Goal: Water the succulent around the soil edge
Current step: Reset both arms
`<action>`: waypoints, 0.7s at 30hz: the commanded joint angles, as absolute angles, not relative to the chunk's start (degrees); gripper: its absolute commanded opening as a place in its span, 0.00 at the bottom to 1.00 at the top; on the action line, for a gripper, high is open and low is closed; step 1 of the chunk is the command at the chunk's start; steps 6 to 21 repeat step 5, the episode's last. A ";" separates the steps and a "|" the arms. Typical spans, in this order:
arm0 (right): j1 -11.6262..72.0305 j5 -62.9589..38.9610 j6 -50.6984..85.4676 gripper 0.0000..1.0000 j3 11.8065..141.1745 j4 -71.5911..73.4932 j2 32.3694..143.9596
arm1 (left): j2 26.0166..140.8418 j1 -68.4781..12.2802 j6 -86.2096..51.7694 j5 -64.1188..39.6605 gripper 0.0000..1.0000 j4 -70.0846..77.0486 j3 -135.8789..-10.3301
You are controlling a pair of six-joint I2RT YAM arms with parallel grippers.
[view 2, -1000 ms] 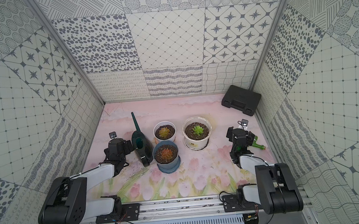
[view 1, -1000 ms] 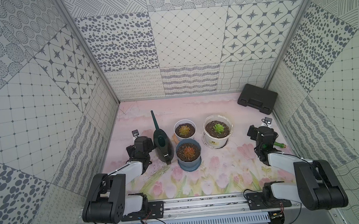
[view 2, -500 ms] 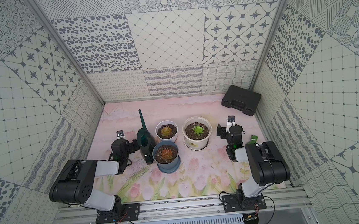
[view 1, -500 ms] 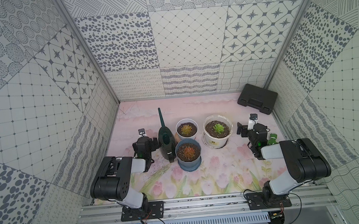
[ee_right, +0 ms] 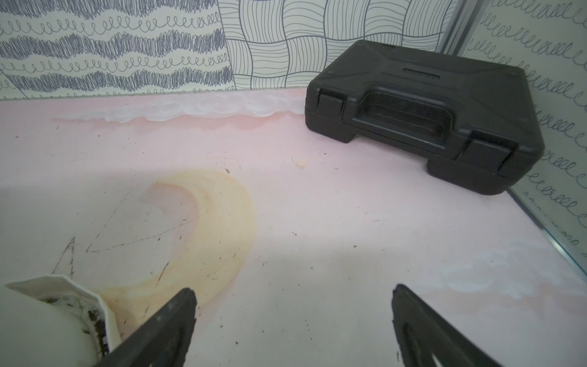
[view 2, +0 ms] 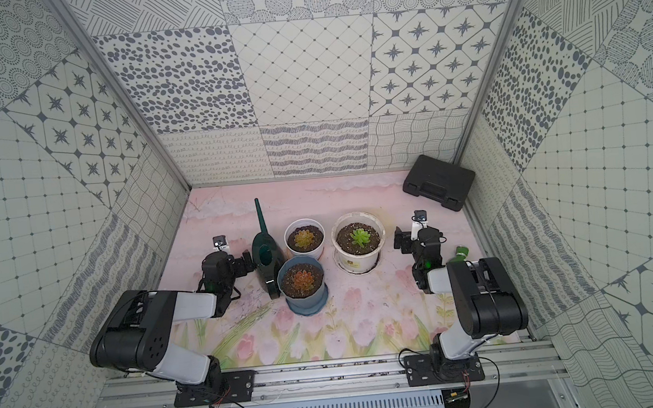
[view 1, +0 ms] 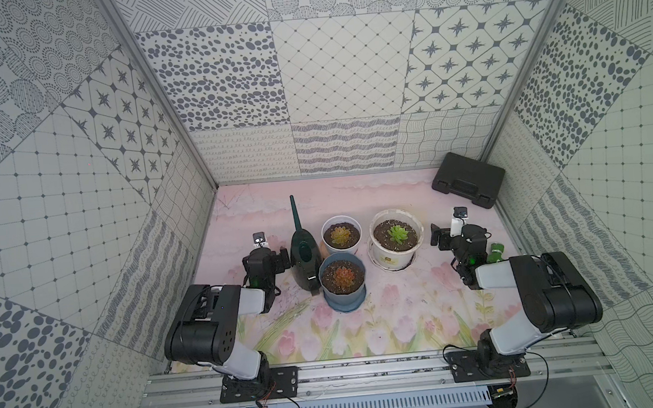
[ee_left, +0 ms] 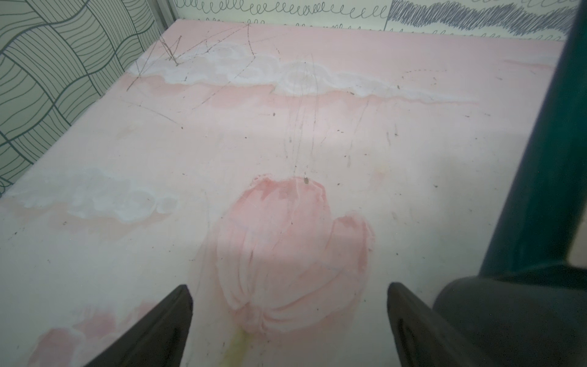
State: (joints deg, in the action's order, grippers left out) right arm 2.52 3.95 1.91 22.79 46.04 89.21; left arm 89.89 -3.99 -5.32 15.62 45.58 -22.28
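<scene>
A dark green watering can [view 1: 303,259] [view 2: 267,258] with a long spout stands left of three potted succulents. These are a small white pot [view 1: 341,236], a larger white pot [view 1: 396,239] and a blue pot [view 1: 341,280] nearest the front. My left gripper [view 1: 264,255] [ee_left: 289,286] is open and empty, low over the mat. It is just left of the can, whose spout [ee_left: 552,159] shows beside one finger. My right gripper [view 1: 460,233] [ee_right: 293,288] is open and empty, right of the larger white pot [ee_right: 38,324].
A black plastic case [view 1: 468,184] [ee_right: 422,117] lies in the back right corner. A small green object [view 1: 496,252] sits by the right arm's wrist. Patterned walls enclose the pink floral mat [view 1: 367,322] on three sides.
Both arms' elbows have shifted forward and inward. Both grippers have moved toward the back wall. The can's spout has shifted slightly right. The jaws remain open.
</scene>
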 commanded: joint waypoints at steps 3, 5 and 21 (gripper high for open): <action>2.55 2.89 1.17 0.98 23.76 47.35 88.86 | 90.00 -3.83 -5.19 12.04 0.99 49.75 -22.81; 2.55 2.94 1.20 0.98 23.61 47.54 88.80 | 90.05 -3.78 -5.23 12.04 0.98 49.80 -22.77; 2.55 2.94 1.20 0.98 23.61 47.54 88.80 | 90.05 -3.78 -5.23 12.04 0.98 49.80 -22.77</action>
